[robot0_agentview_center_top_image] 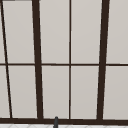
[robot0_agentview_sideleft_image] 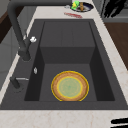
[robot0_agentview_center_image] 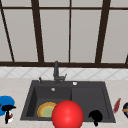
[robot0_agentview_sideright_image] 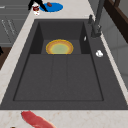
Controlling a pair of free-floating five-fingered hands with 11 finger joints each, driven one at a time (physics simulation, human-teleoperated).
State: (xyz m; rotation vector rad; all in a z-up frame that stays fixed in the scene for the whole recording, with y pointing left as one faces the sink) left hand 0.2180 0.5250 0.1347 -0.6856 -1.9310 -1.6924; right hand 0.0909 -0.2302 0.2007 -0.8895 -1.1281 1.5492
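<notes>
While the left hand hovers over the left tabletop, its dark fingers reach down around a small red-and-white cup, though whether they actually pinch it cannot be told. Just behind that hand lies a blue plate, and in the right side view the same hand stands over the cup beside the plate, which carries a small brown bit. Near the sink's front right corner, the right hand hangs with its fingers curled in and holding nothing. Beside it, a big red ball sits at the front edge. Below, in the left basin of the dark sink, a yellow plate lies flat. A red strip rests on the right tabletop, with a dark bowl just beyond it.
</notes>
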